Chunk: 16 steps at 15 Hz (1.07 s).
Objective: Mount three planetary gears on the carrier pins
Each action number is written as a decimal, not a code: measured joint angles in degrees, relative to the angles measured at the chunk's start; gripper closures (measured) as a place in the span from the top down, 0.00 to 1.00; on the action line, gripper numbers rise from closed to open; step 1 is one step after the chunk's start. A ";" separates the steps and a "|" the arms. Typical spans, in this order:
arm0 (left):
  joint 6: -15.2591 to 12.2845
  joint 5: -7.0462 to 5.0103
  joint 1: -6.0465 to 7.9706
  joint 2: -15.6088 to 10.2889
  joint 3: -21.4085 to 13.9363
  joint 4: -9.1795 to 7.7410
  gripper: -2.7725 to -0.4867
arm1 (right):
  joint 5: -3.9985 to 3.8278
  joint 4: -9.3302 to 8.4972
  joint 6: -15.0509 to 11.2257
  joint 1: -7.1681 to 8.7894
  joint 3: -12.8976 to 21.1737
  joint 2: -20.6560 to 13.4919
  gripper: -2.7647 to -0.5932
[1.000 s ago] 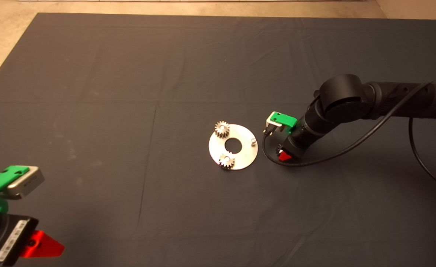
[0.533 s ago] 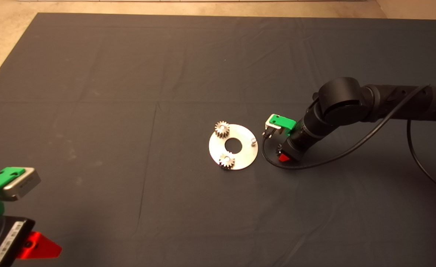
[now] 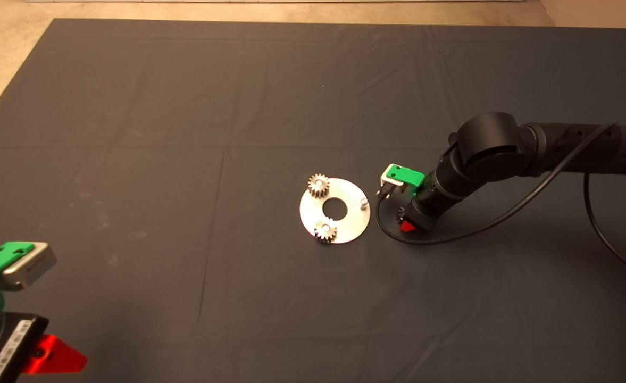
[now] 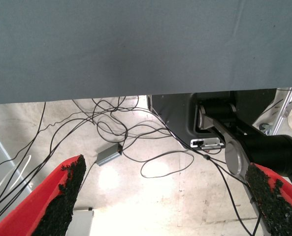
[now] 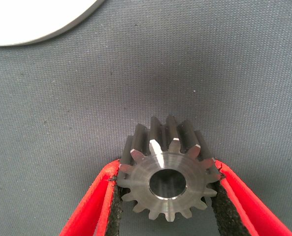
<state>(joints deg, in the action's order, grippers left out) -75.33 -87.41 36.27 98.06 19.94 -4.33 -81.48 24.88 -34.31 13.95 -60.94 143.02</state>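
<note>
A: Where is the third gear (image 5: 168,178)?
B: Clamped in the right gripper (image 5: 166,196), beside the disc (image 3: 335,210); its near-side pin (image 3: 364,202) stands bare.
A: The left gripper (image 4: 160,196)?
B: Fingers apart, at the desk's near left corner.

The right arm (image 3: 531,146) is matte black, built of rounded cylindrical segments with a bulbous elbow joint, and a thin black cable (image 3: 504,213) loops loosely beside it. Its wrist carries a bright green bracket (image 3: 406,174) with a silver camera block. The left gripper (image 3: 52,355) has the same green-and-silver mount, a black body with a white printed label (text unreadable), and red fingers (image 4: 42,206) faced with coarse black pads.
</note>
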 joint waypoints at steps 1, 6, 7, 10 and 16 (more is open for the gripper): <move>0.00 0.01 0.00 -0.02 -0.03 0.00 0.81 | -0.10 0.11 -0.39 -0.11 0.63 0.00 0.24; -0.02 0.00 0.00 -0.29 -0.13 -0.21 0.81 | -0.43 0.11 -1.77 -0.02 4.04 0.32 0.23; -0.02 0.00 0.00 -0.29 -0.13 -0.21 0.81 | -0.79 0.08 -1.98 0.44 4.24 0.32 0.23; -0.02 0.00 0.00 -0.32 -0.18 -0.22 0.81 | -1.16 0.11 -2.88 3.64 4.52 0.63 0.23; -0.02 0.00 0.00 -0.29 -0.21 -0.22 0.81 | -5.59 0.08 -3.03 4.52 5.22 7.17 0.23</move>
<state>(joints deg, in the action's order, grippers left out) -75.35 -87.41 36.27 97.77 19.74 -4.55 -87.08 24.96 -37.34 18.47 -55.72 150.19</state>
